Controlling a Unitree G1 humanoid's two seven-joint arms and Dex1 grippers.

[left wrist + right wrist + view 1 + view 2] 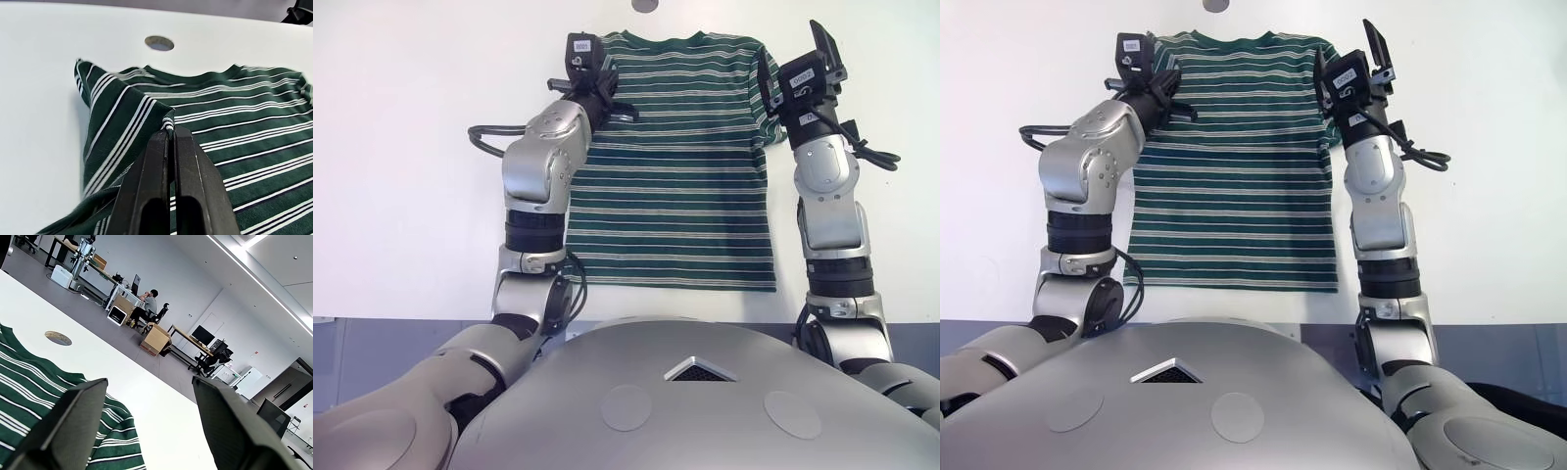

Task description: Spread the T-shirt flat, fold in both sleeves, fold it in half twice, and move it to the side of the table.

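T-shirt (675, 176), green with white stripes, lies on the white tabletop (401, 196), midway between the left and right edges. Its collar points to the far edge and its hem to the near edge. The body is spread flat.

The left end effector (168, 134) is clenched on the left sleeve (117, 122), with a small fold of striped cloth pinched between its closed fingertips. The sleeve is lifted and drawn inward over the shirt's left shoulder, and the sleeve cloth slopes from the tabletop up to the grip.

The right end effector (149, 384) is released, its fingers (63, 426) spread wide and holding nothing. It sits over the shirt's right sleeve, tilted up toward the far edge.

A round insert (159, 43) sits in the tabletop just beyond the collar.
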